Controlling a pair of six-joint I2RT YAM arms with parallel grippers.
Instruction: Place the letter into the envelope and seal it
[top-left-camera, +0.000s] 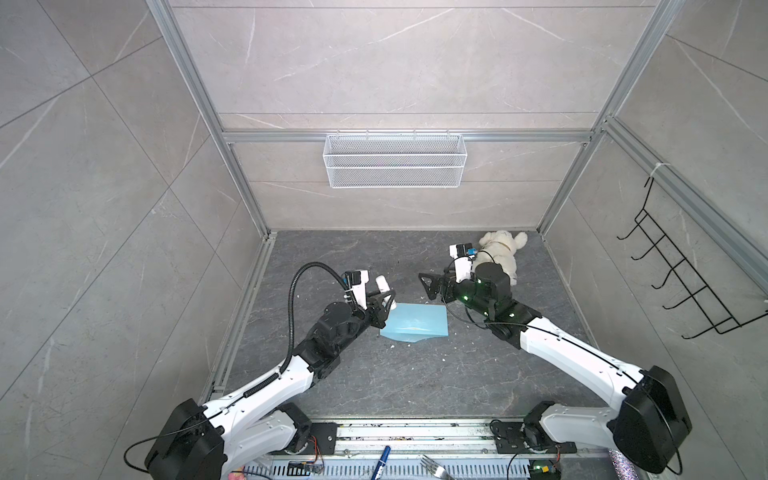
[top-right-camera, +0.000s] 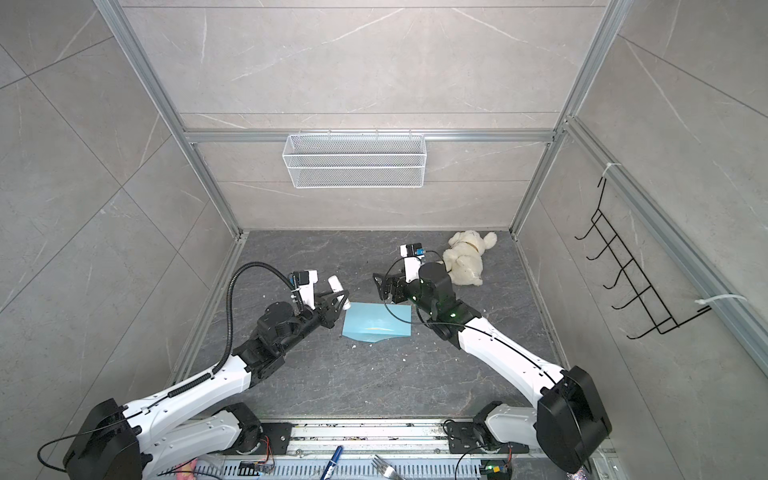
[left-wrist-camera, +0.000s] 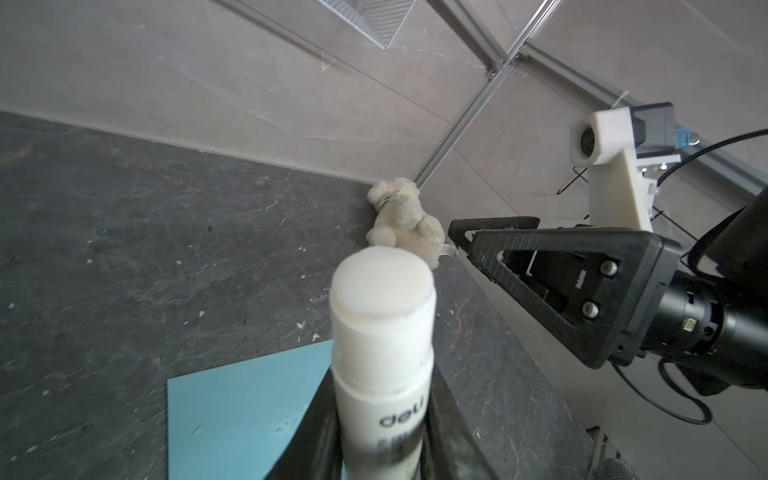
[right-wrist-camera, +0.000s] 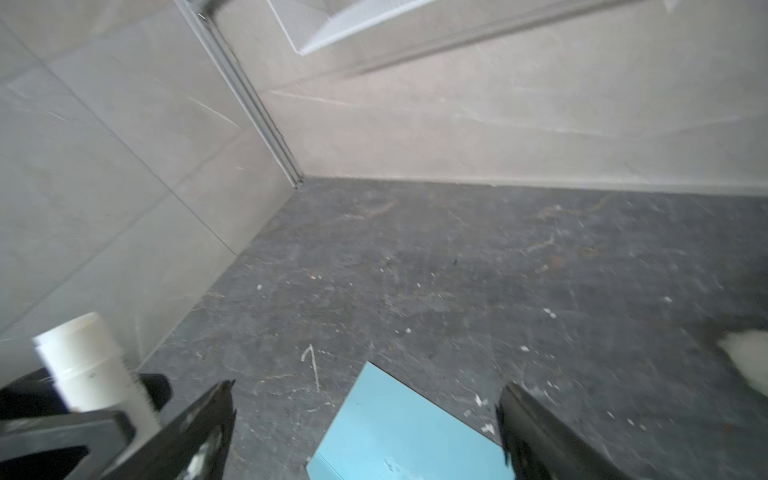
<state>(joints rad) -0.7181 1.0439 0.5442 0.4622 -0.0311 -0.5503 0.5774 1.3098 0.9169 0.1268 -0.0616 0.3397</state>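
- The near half of the worktop (top-left-camera: 395, 382) lies bare but for white crumbs, so there is room to pass.
- The far left corner is open too.
- A plush toy (top-left-camera: 500, 251) fills the far right corner.
- Mid-worktop the envelope (top-left-camera: 415, 322) lies flat. Over its far edge the left gripper (top-left-camera: 388, 297), clamped on a glue stick (top-left-camera: 383, 284), and the spread right gripper (top-left-camera: 424, 286) leave a narrow gap.
- A wire basket (top-left-camera: 395, 160) juts from the back wall, well above.

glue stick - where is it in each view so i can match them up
Top view: glue stick left of centre, in the left gripper.
Top view: same place.
Left wrist: close up, cap end toward the camera.
Right wrist: at the picture's edge, cap end showing.
Shared landmark: the blue envelope, in all four.
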